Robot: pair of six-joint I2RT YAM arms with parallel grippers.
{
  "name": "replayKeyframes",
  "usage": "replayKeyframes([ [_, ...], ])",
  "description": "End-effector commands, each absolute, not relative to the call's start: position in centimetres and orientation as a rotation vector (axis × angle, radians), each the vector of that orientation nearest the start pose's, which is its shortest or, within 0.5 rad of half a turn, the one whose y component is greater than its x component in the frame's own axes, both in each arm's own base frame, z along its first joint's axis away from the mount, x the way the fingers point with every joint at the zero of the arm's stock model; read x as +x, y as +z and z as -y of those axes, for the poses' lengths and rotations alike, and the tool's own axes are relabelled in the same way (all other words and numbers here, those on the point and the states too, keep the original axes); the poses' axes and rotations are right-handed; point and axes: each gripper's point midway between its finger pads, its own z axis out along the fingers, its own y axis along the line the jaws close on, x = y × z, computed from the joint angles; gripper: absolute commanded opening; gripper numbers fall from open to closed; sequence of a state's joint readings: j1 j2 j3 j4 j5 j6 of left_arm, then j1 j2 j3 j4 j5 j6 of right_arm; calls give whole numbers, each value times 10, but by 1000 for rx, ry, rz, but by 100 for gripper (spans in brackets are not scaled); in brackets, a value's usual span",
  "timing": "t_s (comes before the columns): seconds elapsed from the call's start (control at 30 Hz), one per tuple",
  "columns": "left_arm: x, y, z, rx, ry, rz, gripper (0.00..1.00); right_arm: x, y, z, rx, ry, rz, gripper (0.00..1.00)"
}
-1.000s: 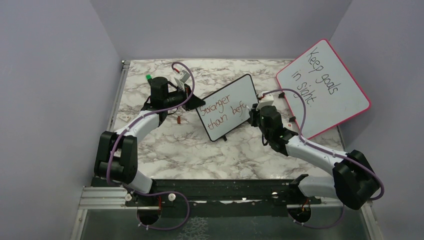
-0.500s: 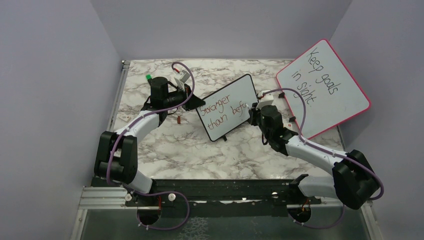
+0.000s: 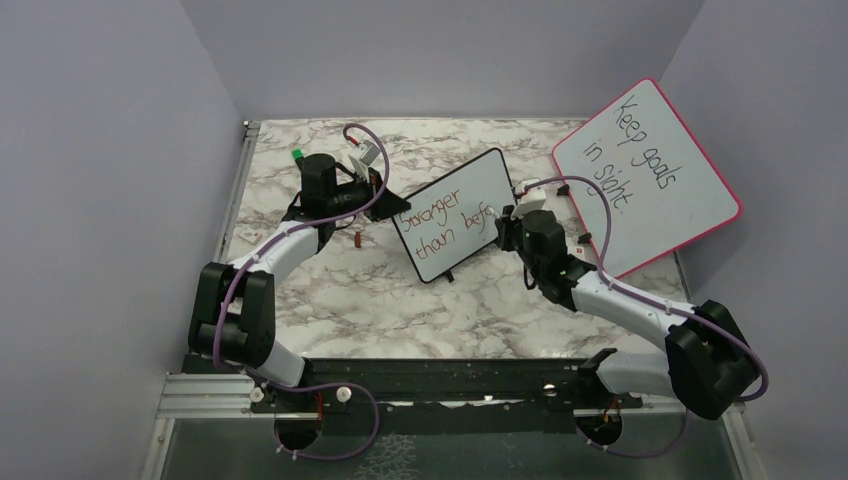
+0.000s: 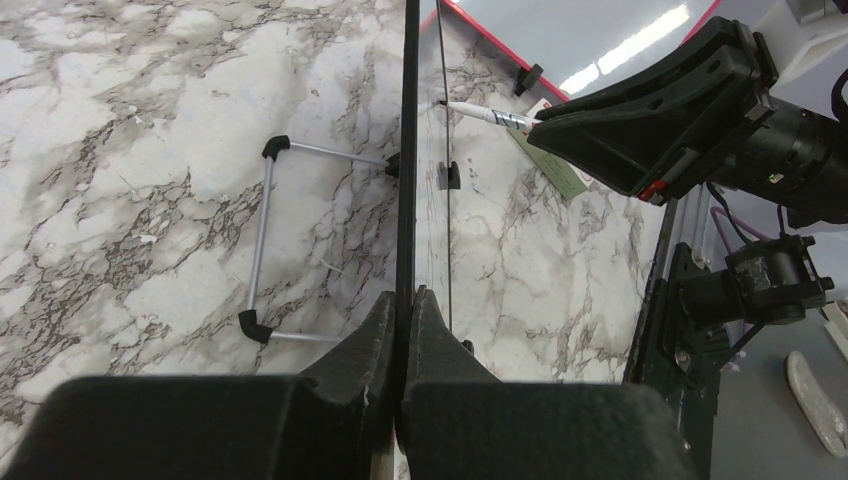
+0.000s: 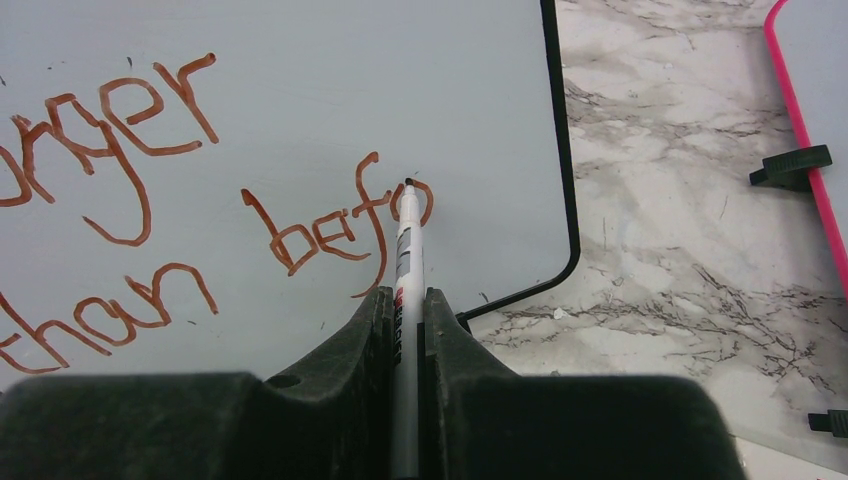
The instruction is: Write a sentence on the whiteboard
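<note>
The whiteboard (image 3: 462, 200), white with a thin black frame, stands tilted at mid-table. My left gripper (image 3: 388, 203) is shut on its left edge; the left wrist view shows the board's edge (image 4: 408, 150) pinched between the jaws of that gripper (image 4: 403, 295). My right gripper (image 3: 503, 222) is shut on a white marker (image 5: 405, 250). The marker's tip touches the board at the letter "o". The sentence (image 5: 150, 190) reads "Stronger than befo" in reddish-brown, in two lines. The left wrist view also shows the marker (image 4: 485, 113) meeting the board's face.
A larger pink-framed board (image 3: 650, 165) with black writing "Keep goals in sight" leans at the back right, and its edge (image 5: 795, 110) is close to my right wrist. A wire stand (image 4: 262, 250) props the whiteboard from behind. A small red piece (image 3: 358, 238) lies on the marble table.
My right gripper has edged slightly along the board with the marker, adding the "o" after "bef". The left gripper and the whiteboard have stayed still.
</note>
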State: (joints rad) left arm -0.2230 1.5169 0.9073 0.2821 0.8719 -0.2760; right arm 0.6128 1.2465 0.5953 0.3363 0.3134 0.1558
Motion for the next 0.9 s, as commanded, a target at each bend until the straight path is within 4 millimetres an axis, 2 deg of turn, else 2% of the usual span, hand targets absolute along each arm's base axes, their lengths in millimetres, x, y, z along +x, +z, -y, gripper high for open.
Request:
replayKeyframes([
  [0.0,352,151,218,538,-1103,-1995,0,341,155,-192,-251,297,-1847,1],
  [0.33,351,152,218,535,-1101,-1994,0,329,146,-182,-242,274,-1893,1],
  [0.6,351,153,218,533,-1100,-1991,0,338,159,-160,-146,161,-1851,1],
  [0.87,352,153,218,533,-1099,-1989,0,349,165,-167,-151,182,-1821,1],
])
